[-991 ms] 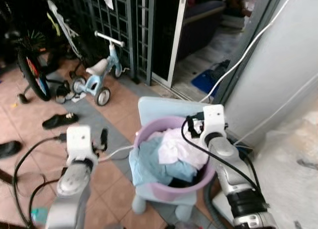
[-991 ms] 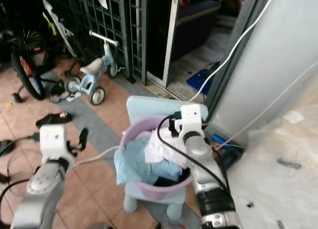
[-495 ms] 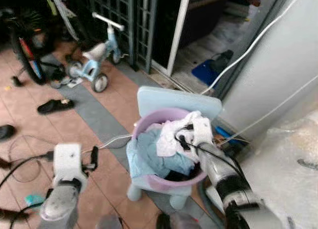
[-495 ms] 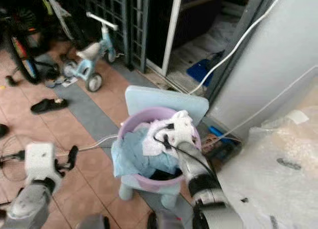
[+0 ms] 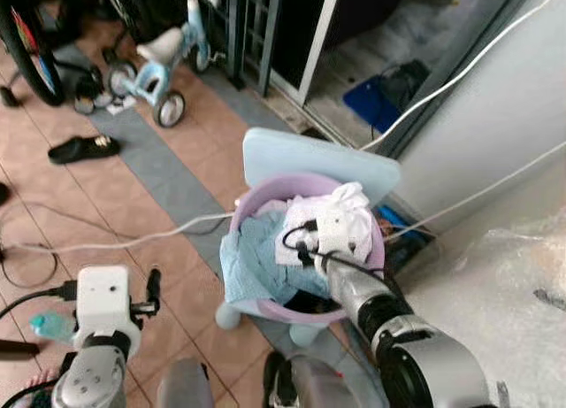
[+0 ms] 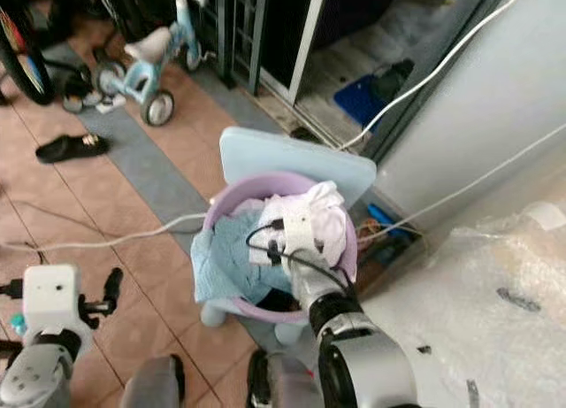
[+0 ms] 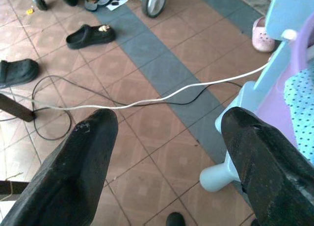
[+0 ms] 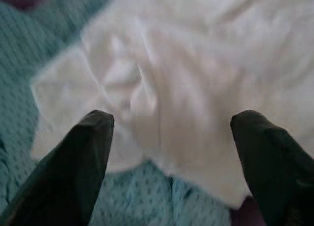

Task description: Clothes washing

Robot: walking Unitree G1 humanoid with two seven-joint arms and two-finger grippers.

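at the far left a bike wheel stands by a black shoe on the tiled floor, with a light blue trike just right of them, near a dark gate. a white cable runs across the tiles toward the middle. near and left, the left gripper hangs over the floor beside the stool, its fingers spread wide and holding nothing; a pink clog lies past the stool in its wrist view. in the middle a purple basin sits on a pale blue stool and holds the laundry: a teal dotted cloth spills over its left rim, and a white cloth lies on top toward the right. the right gripper reaches down into the basin, its fingers parted just over the white cloth and not closed on it. further right, a blue mat lies by a doorway, white cords run along a grey wall, and clear plastic wrap lies at the near right.
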